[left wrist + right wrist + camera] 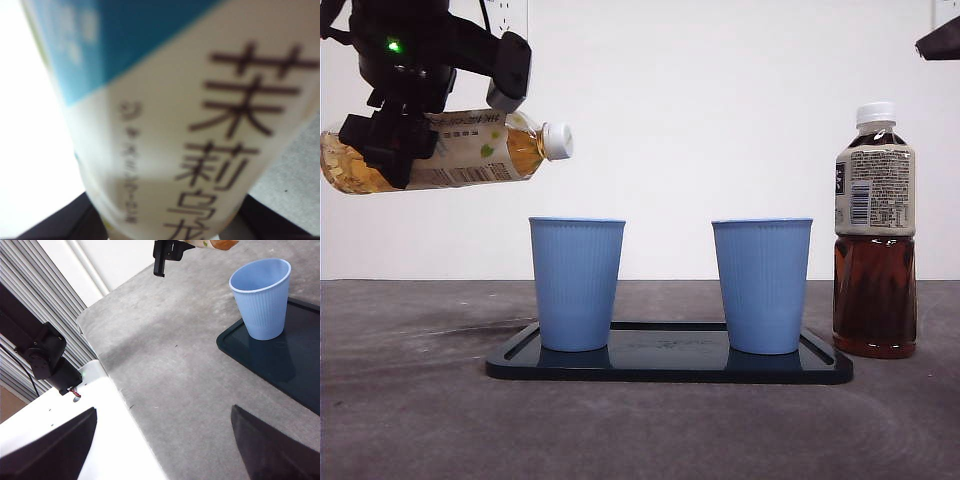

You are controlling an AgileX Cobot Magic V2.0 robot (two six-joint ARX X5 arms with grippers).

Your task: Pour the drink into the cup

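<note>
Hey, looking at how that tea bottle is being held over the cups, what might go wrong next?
The white cap is on the tea bottle, so tilting further would pour nothing. The bottle's mouth sits above the left side of the nearest blue cup, so liquid could miss and hit the black tray. The left claw grips near the base, so the bottle might slip.

Two cups (577,283) (762,285) on tray (670,366); upright bottle (875,232) right of tray.

The left gripper (390,140) is matte black and blocky, with a small green light glowing above its jaws and a grey-edged housing beside it; the right gripper (160,450) shows two flat black jaws
</note>
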